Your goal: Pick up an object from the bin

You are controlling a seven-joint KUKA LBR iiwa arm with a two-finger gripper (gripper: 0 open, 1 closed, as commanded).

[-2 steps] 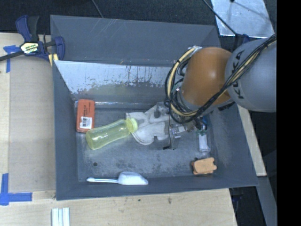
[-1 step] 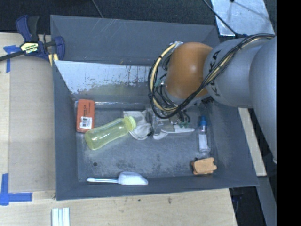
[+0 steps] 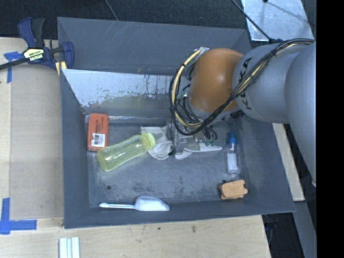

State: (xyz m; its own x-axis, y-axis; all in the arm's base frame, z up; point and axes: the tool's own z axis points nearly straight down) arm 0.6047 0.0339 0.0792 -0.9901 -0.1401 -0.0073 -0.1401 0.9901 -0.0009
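My gripper (image 3: 178, 144) is low in the middle of the bin, under the arm's orange cover. It sits right at a whitish crumpled thing (image 3: 157, 145) and a flat white thing (image 3: 208, 148) that sticks out to its right. Whether either one is held is hidden. A yellow-green baby bottle (image 3: 122, 152) lies on its side just left of the gripper, its neck pointing toward the crumpled thing.
An orange block with a white label (image 3: 98, 131) lies at the left of the bin floor. To the right lies a small clear bottle with a blue cap (image 3: 231, 155), with a tan chunk (image 3: 233, 189) below it. A white scoop (image 3: 142, 203) rests along the front wall.
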